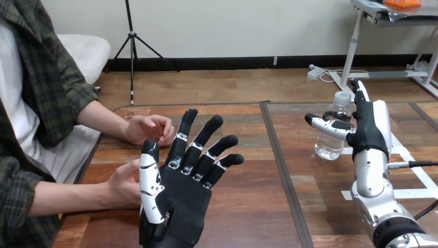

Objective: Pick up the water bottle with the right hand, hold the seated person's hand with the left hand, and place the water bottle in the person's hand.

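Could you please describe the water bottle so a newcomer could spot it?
On the right half of the wooden table, past the dark seam, the water bottle stands upright beside the open right robot hand. It is the only clear, capped thing there.

1. On the wooden table (pixel 248 206), right part, stands the clear plastic water bottle (pixel 329 147), upright.
2. The right hand (pixel 369 129) is just right of it, thumb across its front.
3. The left hand (pixel 181 199) is at the table's left, just right of the person's nearer hand (pixel 124 185); the person's farther hand (pixel 149 129) lies behind.

clear water bottle (pixel 329 145), black-and-white left robot hand (pixel 183 202), brown table (pixel 248 170)
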